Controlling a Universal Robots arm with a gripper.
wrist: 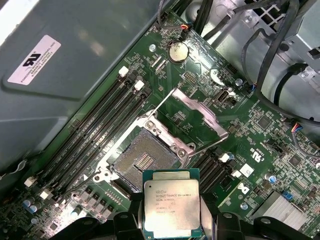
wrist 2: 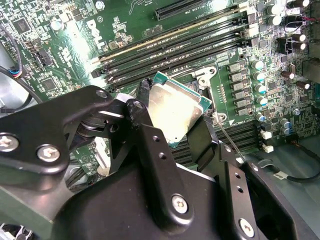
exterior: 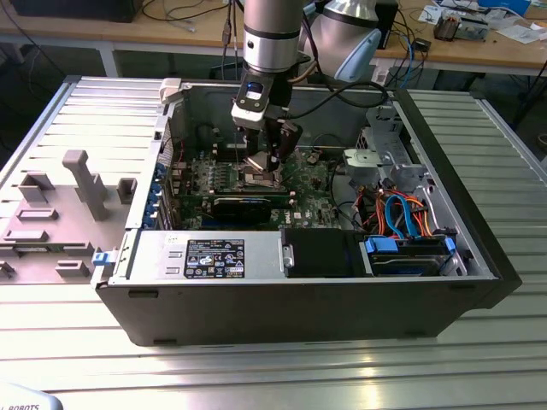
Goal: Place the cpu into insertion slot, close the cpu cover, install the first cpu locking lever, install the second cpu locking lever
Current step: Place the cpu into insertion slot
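My gripper (exterior: 263,161) hangs inside the open computer case, shut on the cpu (wrist: 171,207), a silver-topped square chip with a green edge. In the second wrist view the black fingers (wrist 2: 146,131) clamp the cpu (wrist 2: 175,112) on two opposite sides, and it is tilted above the motherboard (exterior: 308,184). The insertion slot (wrist: 142,161) lies bare and dark just beside the held chip, apart from it. The cpu cover (wrist: 192,122) stands swung open on the slot's far side. A thin wire lever (wrist: 160,102) is raised beside it.
Long black memory slots (wrist: 95,132) flank the socket on both sides. A black card (exterior: 248,206) crosses the board near the case front. Cables and a drive cage (exterior: 402,213) crowd the exterior view's right. Grey fixtures (exterior: 81,184) stand outside the case on the left.
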